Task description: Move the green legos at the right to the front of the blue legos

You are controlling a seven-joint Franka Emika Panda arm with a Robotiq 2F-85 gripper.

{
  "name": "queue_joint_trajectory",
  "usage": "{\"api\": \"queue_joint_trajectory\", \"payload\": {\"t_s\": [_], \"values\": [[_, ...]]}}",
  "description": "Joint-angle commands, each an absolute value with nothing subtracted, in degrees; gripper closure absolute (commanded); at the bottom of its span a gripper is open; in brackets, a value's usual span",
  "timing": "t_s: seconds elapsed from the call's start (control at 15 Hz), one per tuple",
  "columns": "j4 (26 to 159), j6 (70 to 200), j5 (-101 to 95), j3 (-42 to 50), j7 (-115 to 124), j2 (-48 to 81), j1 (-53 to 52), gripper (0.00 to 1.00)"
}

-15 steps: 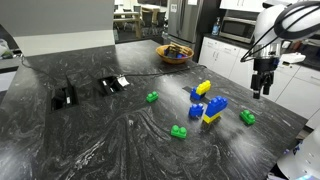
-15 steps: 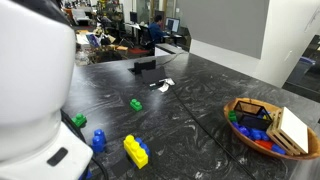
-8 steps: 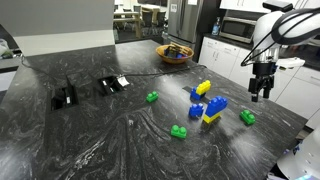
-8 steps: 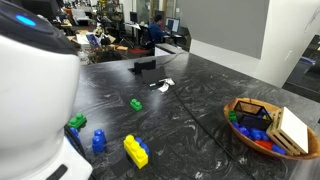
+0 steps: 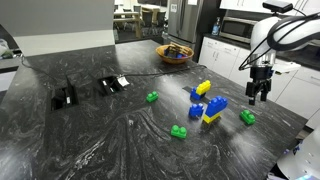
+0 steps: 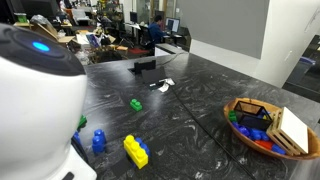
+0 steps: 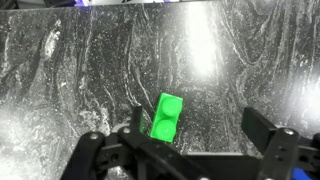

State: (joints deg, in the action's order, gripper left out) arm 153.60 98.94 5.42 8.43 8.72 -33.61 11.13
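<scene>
The green brick [image 5: 247, 117] lay flat on the dark marbled counter [image 5: 110, 140] toward its right end. A bare strip of stone separated it from the blue bricks [image 5: 214, 105] on its left. Those blue bricks sat joined on a yellow brick [image 5: 210, 118] as one stack. The pincer [image 5: 259, 98] hung in the air over the right end of the counter, fingers pointing down, above the green brick and clear of it. In the wrist view the green brick [image 7: 165, 115] showed studs up and slightly slanted. It lay between the two dark fingers [image 7: 265, 140] of the pincer [image 7: 192, 130], nearer the one on the left of that picture. The fingers were spread wide, gripping nothing and touching nothing. Just left of the stack stood a small blue brick [image 5: 196, 111], and beyond it a yellow-and-blue piece [image 5: 203, 88]. Two more green pieces lay well apart: a near green piece [image 5: 178, 131] toward the front and a far green piece [image 5: 152, 97] farther left. A wooden bowl [image 5: 175, 52] with things in it stood at the far edge. At the left lay a black block [image 5: 64, 97] and a black box with a white label [image 5: 112, 84]. In an exterior view the robot's white body [image 6: 35, 100] filled the left side, with a yellow-and-blue stack [image 6: 134, 150] on the counter [image 6: 190, 95] beside it.
</scene>
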Motion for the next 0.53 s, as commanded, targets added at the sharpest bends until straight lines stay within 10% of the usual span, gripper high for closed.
{"api": "queue_joint_trajectory", "payload": {"t_s": [0.0, 0.47], "values": [[155.8, 102.5, 4.4, 6.9, 10.4, -32.6, 12.1, 0.00], [158.9, 109.1, 2.9, 5.8, 11.1, -29.0, 10.9, 0.00]]}}
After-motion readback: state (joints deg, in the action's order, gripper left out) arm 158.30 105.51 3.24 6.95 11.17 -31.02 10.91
